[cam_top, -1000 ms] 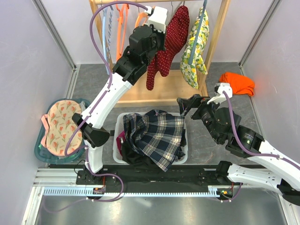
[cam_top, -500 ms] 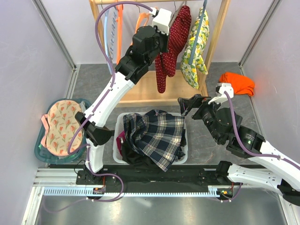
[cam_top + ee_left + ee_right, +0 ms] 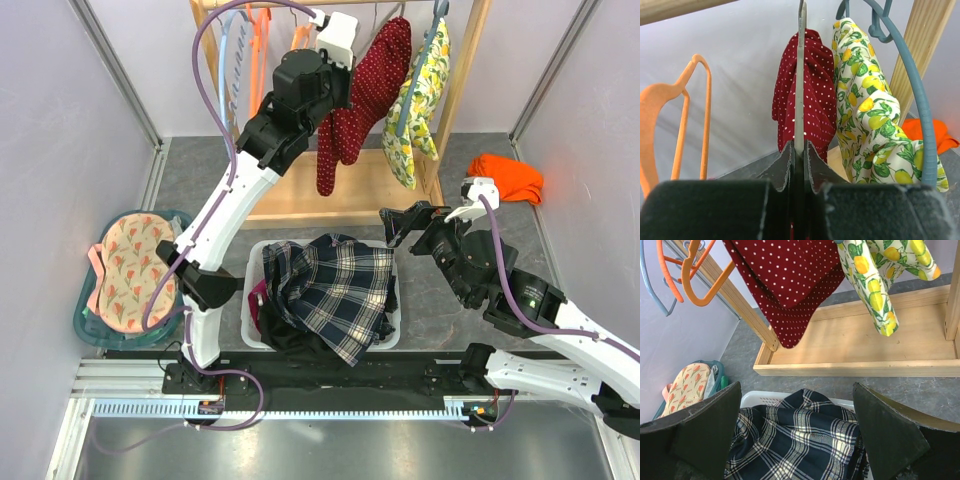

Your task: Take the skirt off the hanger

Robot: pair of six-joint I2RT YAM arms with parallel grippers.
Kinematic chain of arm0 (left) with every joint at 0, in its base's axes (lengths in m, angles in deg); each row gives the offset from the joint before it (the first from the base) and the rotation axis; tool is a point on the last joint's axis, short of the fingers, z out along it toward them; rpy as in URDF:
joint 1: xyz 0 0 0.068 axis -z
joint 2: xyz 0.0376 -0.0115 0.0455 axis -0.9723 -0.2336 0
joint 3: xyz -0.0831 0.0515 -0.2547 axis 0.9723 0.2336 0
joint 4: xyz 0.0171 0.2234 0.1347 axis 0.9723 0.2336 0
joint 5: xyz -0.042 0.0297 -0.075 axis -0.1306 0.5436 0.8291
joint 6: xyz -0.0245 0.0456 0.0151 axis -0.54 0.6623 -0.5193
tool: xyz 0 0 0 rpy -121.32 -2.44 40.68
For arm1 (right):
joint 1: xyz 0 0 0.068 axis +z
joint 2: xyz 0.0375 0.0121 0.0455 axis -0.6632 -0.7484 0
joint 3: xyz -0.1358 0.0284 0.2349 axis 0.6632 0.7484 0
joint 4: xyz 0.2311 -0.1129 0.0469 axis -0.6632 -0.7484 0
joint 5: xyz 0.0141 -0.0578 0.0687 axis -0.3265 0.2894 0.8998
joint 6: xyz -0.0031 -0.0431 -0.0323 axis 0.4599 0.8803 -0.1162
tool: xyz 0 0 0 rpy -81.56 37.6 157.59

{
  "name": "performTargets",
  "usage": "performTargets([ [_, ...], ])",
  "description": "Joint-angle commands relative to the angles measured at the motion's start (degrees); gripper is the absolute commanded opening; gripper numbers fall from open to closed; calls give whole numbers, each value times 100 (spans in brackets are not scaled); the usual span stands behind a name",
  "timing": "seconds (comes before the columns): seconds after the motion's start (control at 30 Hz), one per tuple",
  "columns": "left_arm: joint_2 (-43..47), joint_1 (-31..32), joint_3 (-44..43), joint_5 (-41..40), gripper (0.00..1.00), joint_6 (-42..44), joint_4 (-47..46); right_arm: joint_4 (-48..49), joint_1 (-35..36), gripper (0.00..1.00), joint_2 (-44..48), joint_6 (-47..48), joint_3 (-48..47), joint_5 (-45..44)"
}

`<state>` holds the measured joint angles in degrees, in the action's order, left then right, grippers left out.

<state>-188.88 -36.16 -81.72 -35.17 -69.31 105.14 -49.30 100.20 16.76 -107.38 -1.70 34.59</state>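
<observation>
since half a second ago the left arm has swung back to the left along the wooden rack (image 3: pixel 340 200), and the red dotted garment (image 3: pixel 345 120) has swung with it, away from the lemon-print garment (image 3: pixel 415 110). the left gripper (image 3: pixel 799 150) is pressed together on the thin grey hanger (image 3: pixel 800 75) that carries the red dotted garment, with that hanger's edge caught between the pads. to its left in the left wrist view the pale orange hanger (image 3: pixel 660 97) hangs bare.

the red dotted skirt is still on the grey hanger, and a plaid garment is lying crumpled on top of other clothes in the white basket (image 3: pixel 246 300), which stands on the grey worktop (image 3: pixel 190 170) in front of the rack. one fold spills over the basket's near rim. the right gripper (image 3: pixel 403 222) hovers above the basket's far right corner, its fingers spread wide and holding nothing, with the plaid garment in view below them.
</observation>
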Motion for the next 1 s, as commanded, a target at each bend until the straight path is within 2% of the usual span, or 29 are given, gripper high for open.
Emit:
performTargets([
  [0.0,575,18,-454,60,2,-109,-252,96,-3,98,30,-43,24,-91],
  [0.17,1321,44,-427,139,2,-285,169,280,-3,98,-128,-26,-56,172],
  [0.63,2982,115,539,297,2,-329,1119,992,6,98,-498,-166,-100,788],
  [0.97,3774,115,855,1183,2,-750,1691,1571,-12,98,-323,-342,287,1044],
])
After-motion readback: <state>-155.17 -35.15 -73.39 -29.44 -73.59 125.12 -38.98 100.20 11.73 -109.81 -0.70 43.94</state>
